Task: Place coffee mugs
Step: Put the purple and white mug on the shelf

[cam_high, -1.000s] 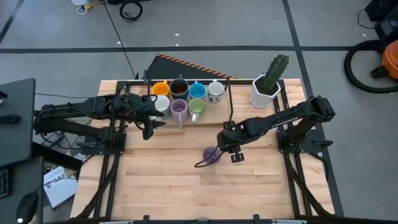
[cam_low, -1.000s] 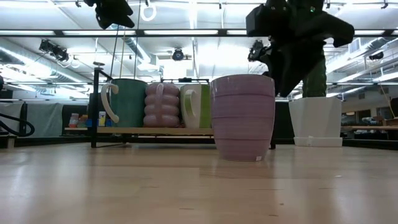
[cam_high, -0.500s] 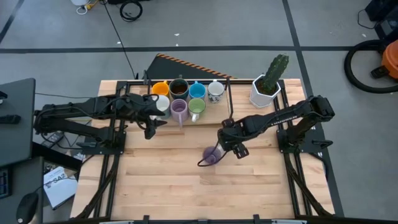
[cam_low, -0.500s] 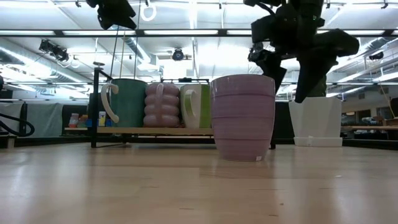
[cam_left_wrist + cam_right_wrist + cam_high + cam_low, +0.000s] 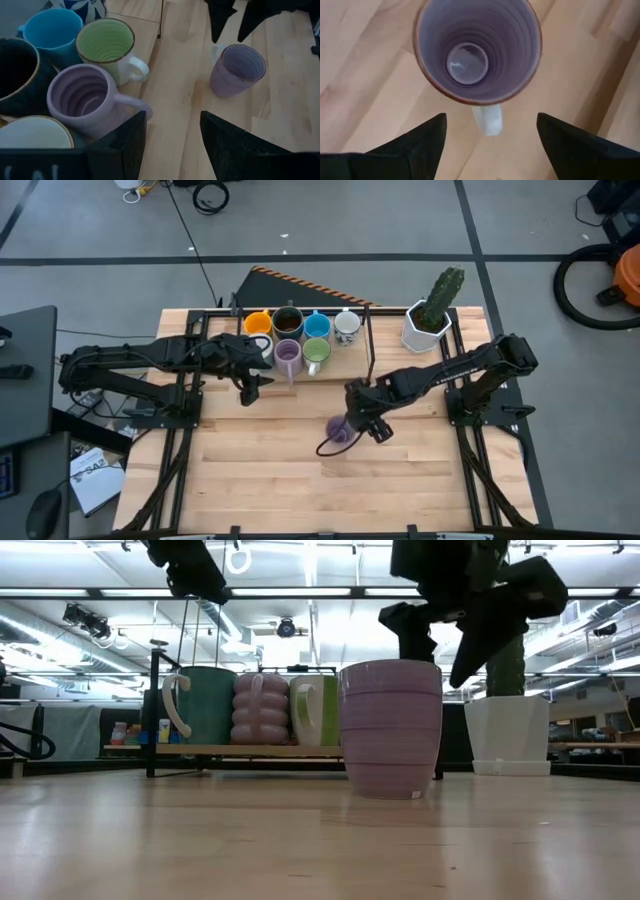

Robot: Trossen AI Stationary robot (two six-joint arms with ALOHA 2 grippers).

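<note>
A purple mug (image 5: pixel 338 433) stands upright on the table's middle, its handle (image 5: pixel 487 120) toward the back. My right gripper (image 5: pixel 362 423) hangs open just above it, its fingers (image 5: pixel 405 625) above rim height, on either side of the handle's line and clear of it. My left gripper (image 5: pixel 250 387) is open above the table, beside the low board (image 5: pixel 250 750) at the back. On that board stand an orange (image 5: pixel 257 323), a dark brown (image 5: pixel 287 320), a blue (image 5: pixel 317 326), a white (image 5: pixel 347 326), a purple (image 5: pixel 82 97) and a green mug (image 5: pixel 106 42).
A white angular pot with a cactus (image 5: pixel 428 323) stands at the back right. A black frame (image 5: pixel 370 345) borders the mug board. Bare wood (image 5: pixel 300 480) stretches from the single mug to the near edge.
My right gripper's fingers have spread apart and its wrist has rolled above the purple mug, which has stayed in place. My left gripper has crept a little down and toward the table's middle.
</note>
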